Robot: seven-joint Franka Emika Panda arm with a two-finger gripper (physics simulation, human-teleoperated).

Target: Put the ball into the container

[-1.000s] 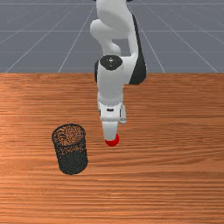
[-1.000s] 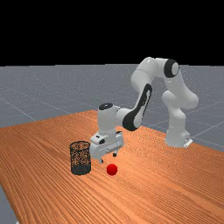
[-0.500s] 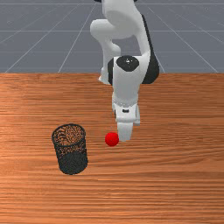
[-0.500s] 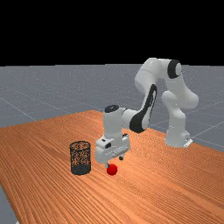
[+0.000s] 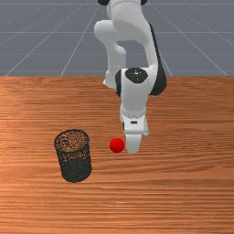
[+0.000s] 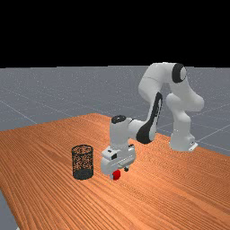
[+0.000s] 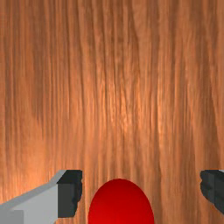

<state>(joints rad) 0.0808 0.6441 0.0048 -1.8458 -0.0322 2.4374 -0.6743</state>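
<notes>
Well, our hand (image 7: pixel 141 193) stands spread near the red ball (image 5: pixel 117 145).
Closing off-centre, we might send it rolling.

Red ball (image 5: pixel 117 145) on the wooden table (image 5: pixel 183 196), near the upright, open-topped black mesh container (image 5: pixel 76 170)

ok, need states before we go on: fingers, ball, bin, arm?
Black wire-mesh cylindrical container, upright, open at the top
Round red ball, resting on the orange-brown wooden table, outside the container, not gripped
Dark-padded fingers, open, a gap on either side of the ball
White and grey jointed arm, bent, reaching down toward the ball
</notes>
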